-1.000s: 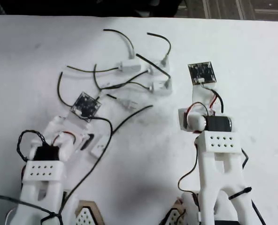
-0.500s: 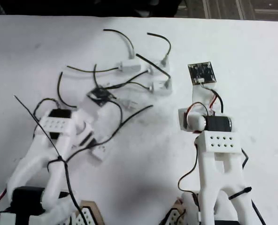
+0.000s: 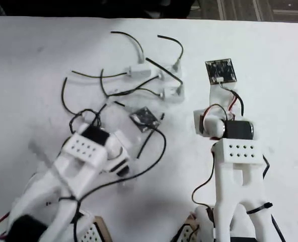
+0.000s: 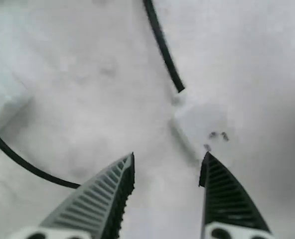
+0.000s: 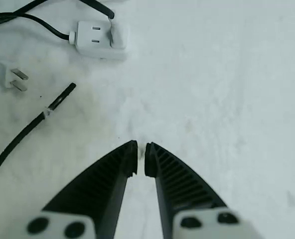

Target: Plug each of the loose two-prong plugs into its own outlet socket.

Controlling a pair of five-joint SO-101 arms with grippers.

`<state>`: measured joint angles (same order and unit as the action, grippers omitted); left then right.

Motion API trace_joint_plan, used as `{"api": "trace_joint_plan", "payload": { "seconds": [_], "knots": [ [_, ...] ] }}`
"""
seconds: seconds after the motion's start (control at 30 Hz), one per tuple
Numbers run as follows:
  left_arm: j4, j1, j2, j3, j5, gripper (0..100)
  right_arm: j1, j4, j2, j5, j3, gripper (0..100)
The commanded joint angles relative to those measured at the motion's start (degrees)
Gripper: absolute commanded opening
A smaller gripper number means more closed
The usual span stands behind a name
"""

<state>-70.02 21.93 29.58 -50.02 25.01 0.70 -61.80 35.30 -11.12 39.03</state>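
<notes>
Plug and socket pieces [image 3: 171,94], small white bodies on short black cords [image 3: 96,76], lie in a loose cluster at the far middle of a white table [image 3: 270,60].

Nearest, two white arms rise from the near edge. The left arm [image 3: 83,148] leans from the near left toward the middle. The right arm [image 3: 238,152] stands straight at the right.

The left gripper [image 4: 168,158] hangs over the table with its jaws spread wide and nothing between them. Just beyond its tips, closer to one finger than the other, lies a white connector [image 4: 202,127] with two small dark marks on its face. It is too blurred to tell plug from socket. A black cord end [image 4: 173,79] stops right beside it.

The right gripper [image 5: 141,147] sits low over bare table. Its jaws are drawn almost together, with only a sliver between the tips, and they hold nothing. Beyond it a loose cord [image 5: 38,122] ends on the table. Near that lies a white two-prong plug [image 5: 10,78], flat and unplugged, its prongs bare. Farther off is a white socket [image 5: 93,35], its two slots facing up and unfilled.
</notes>
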Motion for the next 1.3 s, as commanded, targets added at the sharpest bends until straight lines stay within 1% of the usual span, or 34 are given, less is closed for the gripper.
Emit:
{"api": "trace_joint_plan", "payload": {
  "seconds": [0.0,0.1,0.2,0.33,0.4,0.53,0.6,0.67,0.83,1.0,1.13,1.27],
  "knots": [
    [-1.0,1.7,7.3,1.9,-0.6,22,-1.4,-1.2,2.2,-0.6,-2.6,3.3],
    [0.4,1.7,8.1,1.8,-0.8,25,-3.1,-1.2,2.2,-0.6,-2.7,3.3],
    [1.8,2.1,6.9,1.8,-3.4,27,-3.7,-1.2,2.2,-0.6,-2.5,3.3],
    [2.5,7.1,4.1,1.7,-4.0,27,-3.7,-1.2,2.2,-0.6,-2.5,3.3],
    [2.6,9.5,2.2,1.7,-5.6,27,-3.8,-1.2,2.2,-0.6,-2.5,3.3],
    [3.9,9.5,-2.6,1.2,-6.5,28,-3.8,-1.2,2.2,-0.6,-2.4,3.3],
    [6.7,8.4,-6.0,-0.2,-6.5,28,-3.8,-1.3,2.2,-0.6,-2.3,3.3],
    [8.9,5.9,-9.5,-1.2,-5.6,28,-3.8,-1.9,2.2,-0.6,-2.3,3.3],
    [9.4,-3.6,-13.8,-1.1,1.1,27,-3.8,-2.0,2.2,-0.6,-2.3,3.3],
    [9.1,-11.6,-12.9,-1.1,7.9,18,-3.8,-2.0,2.2,-0.6,-2.3,3.3],
    [9.1,-17.8,-12.7,-0.9,10.5,20,-3.7,-2.0,2.2,-0.6,-2.3,3.3],
    [9.1,-21.8,-12.6,1.3,12.1,20,-3.6,-2.0,2.2,-0.6,-2.3,3.3]
  ]
}}
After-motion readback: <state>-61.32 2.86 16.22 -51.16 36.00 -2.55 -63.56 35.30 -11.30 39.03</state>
